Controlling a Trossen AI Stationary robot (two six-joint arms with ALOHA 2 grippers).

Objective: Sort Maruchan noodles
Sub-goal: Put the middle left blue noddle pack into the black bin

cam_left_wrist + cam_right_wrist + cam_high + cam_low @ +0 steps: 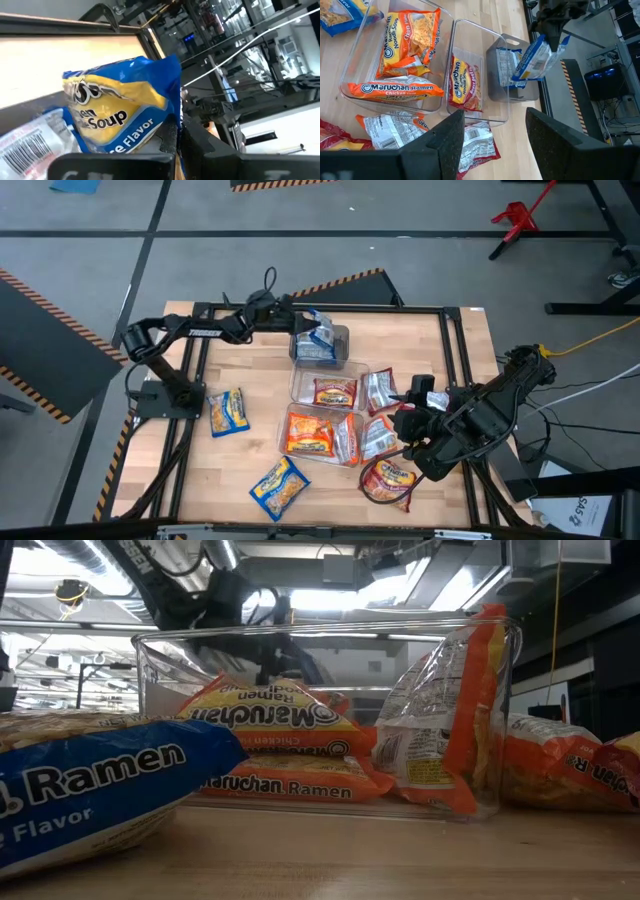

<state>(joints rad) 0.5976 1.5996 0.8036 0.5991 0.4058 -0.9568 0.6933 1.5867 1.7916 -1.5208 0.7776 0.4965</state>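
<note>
Left tool: we see the left tool [306,321] pinched tight on a blue-and-yellow packet [320,333], at the far middle of the worktop [240,470].

Held packet: it hangs on edge from the tool, its lower end dipping into the far bin [322,348]; in the right wrist view the same packet [536,59] dangles right over that bin [500,75].

Key relation: the bin lies straight below the packet, so we judge the coming move is a drop or a short lowering, nothing sideways.

Long axis: the packet's long side runs roughly up and down; we think it goes in end-first and may lean on the bin wall.

Right tool: the right tool [418,412] sits at the near right with its jaws partly apart and nothing between them, beside a red packet [390,477].

Loose blue packets: one [228,412] lies on the left of the worktop, another [279,486] near the front edge; the left arm is nearer to the first.

Other bins: orange packets [312,434] fill the near bin [285,442].
</note>
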